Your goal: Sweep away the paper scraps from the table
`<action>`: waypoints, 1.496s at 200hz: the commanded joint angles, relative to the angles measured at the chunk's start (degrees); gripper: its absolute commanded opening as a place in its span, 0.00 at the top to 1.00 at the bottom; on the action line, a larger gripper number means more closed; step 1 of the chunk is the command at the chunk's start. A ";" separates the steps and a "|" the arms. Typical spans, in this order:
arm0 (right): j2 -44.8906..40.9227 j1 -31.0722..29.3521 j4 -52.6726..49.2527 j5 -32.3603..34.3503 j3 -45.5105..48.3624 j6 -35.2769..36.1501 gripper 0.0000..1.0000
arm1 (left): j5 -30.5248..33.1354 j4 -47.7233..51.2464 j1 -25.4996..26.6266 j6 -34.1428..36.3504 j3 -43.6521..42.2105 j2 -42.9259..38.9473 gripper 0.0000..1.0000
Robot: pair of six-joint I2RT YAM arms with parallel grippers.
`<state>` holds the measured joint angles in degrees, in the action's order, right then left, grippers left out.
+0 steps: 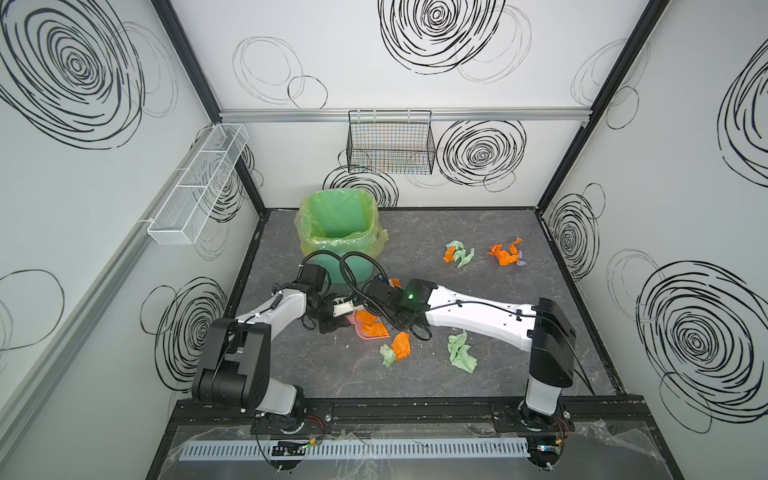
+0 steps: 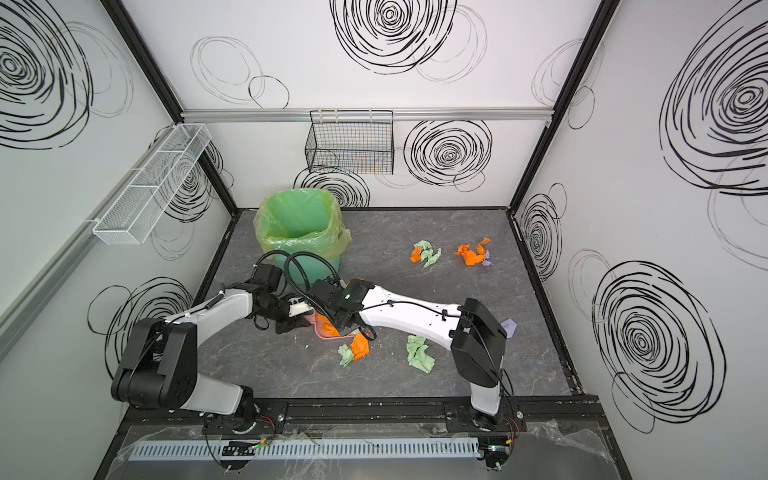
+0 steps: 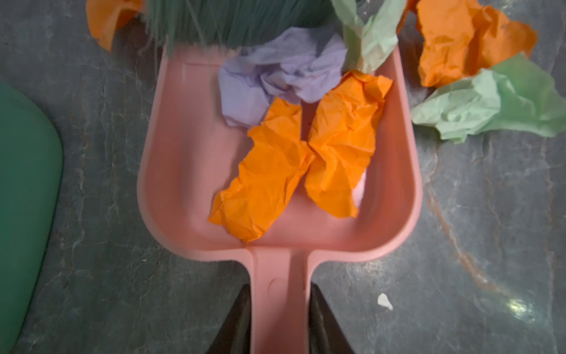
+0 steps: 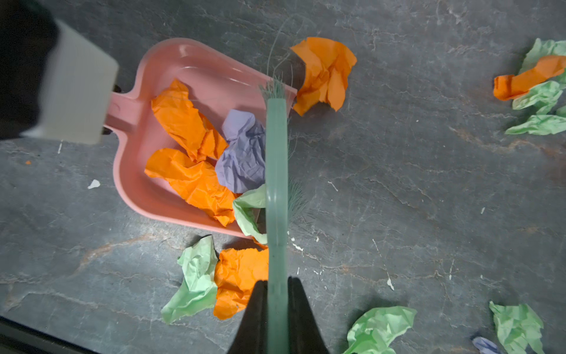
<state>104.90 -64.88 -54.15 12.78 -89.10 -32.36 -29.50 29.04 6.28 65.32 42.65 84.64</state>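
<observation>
My left tool (image 3: 278, 294) is clamped on the handle of the pan (image 3: 183, 153). My right tool (image 4: 277, 291) is shut on the brush (image 4: 276, 153), whose long axis runs straight out from it across the pan's mouth. Several scraps (image 3: 275, 171) lie in the pan, ahead of the left tool. An orange-and-green pair (image 4: 226, 275) sits just beside the right tool, on the brush's pan side but outside the pan wall; I'd take those next. The counter (image 4: 428, 184) is flat. More scraps lie well off, and the bin (image 1: 338, 224) is near the left tool.

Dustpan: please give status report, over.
Left jaws shut on dustpan. Right jaws shut on brush. Four paper scraps in it, more on table. No obstruction seen.
</observation>
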 commanded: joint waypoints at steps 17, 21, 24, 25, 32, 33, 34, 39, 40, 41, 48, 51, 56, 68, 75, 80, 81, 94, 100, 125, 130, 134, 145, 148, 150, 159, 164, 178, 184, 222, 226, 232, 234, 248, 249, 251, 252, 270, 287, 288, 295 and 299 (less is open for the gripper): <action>-5.97 -0.88 -4.18 2.80 -0.79 -3.58 1.00 | -0.99 -1.26 0.57 -1.27 0.17 0.86 1.00; -6.60 -0.80 -4.12 3.22 -0.66 -3.84 1.00 | -1.13 -1.31 0.62 -1.39 0.15 0.88 1.00; -7.17 -0.63 -4.12 3.69 -0.57 -4.06 1.00 | -1.17 -1.35 0.65 -1.42 0.15 0.88 1.00; -7.35 -0.61 -4.12 3.76 -0.56 -4.13 1.00 | -1.22 -1.30 0.66 -1.38 0.15 0.88 1.00; -8.44 -0.22 -4.17 4.68 -0.35 -4.55 1.00 | -1.33 -1.43 0.74 -1.48 0.06 0.96 1.00; -8.64 -0.14 -4.15 4.83 -0.32 -4.64 1.00 | -1.34 -1.43 0.74 -1.50 0.06 1.01 1.00; -8.83 -0.11 -4.13 4.90 -0.30 -4.69 1.00 | -1.35 -1.44 0.75 -1.46 0.02 0.99 1.00; -9.53 0.30 -4.12 5.68 -0.03 -5.03 1.00 | -1.35 -1.44 0.83 -1.59 -0.03 0.97 1.00; -9.67 0.33 -4.12 5.77 0.02 -5.14 1.00 | -1.40 -1.48 0.83 -1.59 -0.07 0.96 1.00; -9.87 0.44 -4.17 5.94 0.09 -5.20 1.00 | -1.42 -1.51 0.83 -1.55 -0.09 0.96 1.00; -10.89 1.07 -4.19 6.65 0.64 -5.50 1.00 | -1.37 -1.53 0.88 -1.51 -0.18 0.97 1.00; -11.28 1.35 -4.21 6.98 0.86 -5.64 1.00 | -1.36 -1.54 0.84 -1.49 -0.20 0.96 1.00; -11.94 1.87 -4.37 7.38 1.28 -5.84 1.00 | -1.28 -1.45 0.84 -1.42 -0.28 0.95 1.00; -13.07 2.87 -4.85 8.13 2.14 -6.17 1.00 | -0.97 -1.27 0.84 -1.04 -0.51 0.79 1.00; -13.67 3.32 -5.28 8.30 2.68 -6.28 1.00 | -0.67 -1.16 0.76 -0.63 -0.64 0.64 1.00; -13.98 3.56 -5.52 8.47 3.12 -6.35 1.00 | -0.57 -1.01 0.69 -0.41 -0.72 0.55 1.00; -14.09 3.59 -5.52 8.53 3.26 -6.42 1.00 | -0.57 -0.96 0.63 -0.39 -0.72 0.49 1.00; -15.03 4.12 -5.88 8.80 4.56 -6.64 1.00 | -1.40 0.16 0.04 0.42 -0.48 -0.12 1.00; -15.56 4.38 -5.80 8.84 5.39 -6.71 1.00 | -2.24 1.27 -0.35 1.00 -0.10 -0.46 1.00; -18.41 6.13 -4.24 8.14 10.26 -6.94 1.00 | -7.81 7.95 -2.01 4.22 2.42 -1.66 1.00; -19.07 6.60 -3.77 7.91 11.39 -6.99 1.00 | -8.67 9.06 -2.27 4.62 2.94 -1.92 1.00; -19.68 7.08 -3.41 7.74 12.20 -7.01 1.00 | -9.22 9.75 -2.33 4.79 3.19 -2.06 1.00; -21.30 8.40 -2.60 7.33 14.32 -6.94 1.00 | -10.02 10.84 -2.42 5.10 3.70 -2.62 1.00; -21.71 8.78 -2.43 7.35 14.80 -7.01 1.00 | -10.25 11.06 -2.43 5.12 3.75 -2.85 1.00; -22.05 9.02 -2.38 7.35 15.11 -6.95 1.00 | -10.37 11.22 -2.49 5.16 3.75 -2.91 1.00; -23.30 10.33 -2.00 7.39 16.29 -6.63 1.00 | -10.82 11.55 -2.50 5.34 3.71 -3.47 1.00; -23.92 11.17 -1.79 7.50 16.75 -6.31 1.00 | -11.13 11.72 -2.50 5.28 3.67 -3.76 1.00; -25.45 13.49 -1.47 9.25 17.76 -4.27 1.00 | -11.69 12.37 -2.50 5.39 3.42 -4.37 1.00; -25.94 14.10 -1.34 11.75 18.09 -3.63 1.00 | -11.85 12.67 -2.58 5.50 3.40 -4.61 1.00; -24.00 25.33 1.62 17.90 12.81 10.45 1.00 | -12.78 14.86 -3.92 6.36 3.31 -6.09 1.00; -23.50 26.53 2.67 18.52 12.30 12.79 1.00 | -12.86 15.08 -4.18 6.45 3.31 -6.36 1.00; -22.38 28.53 4.33 19.49 11.25 16.19 1.00 | -12.95 15.40 -4.55 6.67 3.36 -6.57 1.00; -21.89 29.10 4.83 19.97 10.84 17.46 1.00 | -13.00 15.49 -4.71 6.73 3.39 -6.59 1.00; -18.76 33.55 9.82 23.66 8.73 25.83 1.00 | -13.13 16.25 -5.87 7.45 3.40 -6.73 1.00; -18.59 33.83 10.32 23.86 8.57 26.63 1.00 | -13.17 16.33 -5.94 7.49 3.40 -6.75 1.00; -18.04 34.47 11.09 24.35 8.30 27.83 1.00 | -13.14 16.47 -6.11 7.55 3.40 -6.76 1.00; -17.84 34.73 11.66 24.55 8.18 28.42 1.00 | -13.18 16.53 -6.20 7.72 3.40 -6.77 1.00; -14.27 38.99 21.83 26.76 7.12 40.48 1.00 | -13.24 18.21 -7.84 9.28 3.49 -6.74 1.00; -10.68 41.58 33.14 24.68 7.09 52.39 1.00 | -13.27 20.05 -9.92 11.47 3.32 -6.88 1.00; -10.46 41.67 33.67 24.63 7.09 52.97 1.00 | -13.25 20.12 -10.03 11.57 3.27 -6.87 1.00; -8.59 42.06 37.27 23.83 6.91 57.63 1.00 | -13.18 20.71 -11.07 12.51 3.14 -6.99 1.00; -7.39 42.32 38.95 23.37 6.69 60.05 1.00 | -13.20 21.10 -11.65 12.95 3.09 -7.03 1.00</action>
<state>92.92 -24.12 -32.40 35.00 -80.86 5.65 -40.51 45.54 -2.55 73.71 45.12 78.67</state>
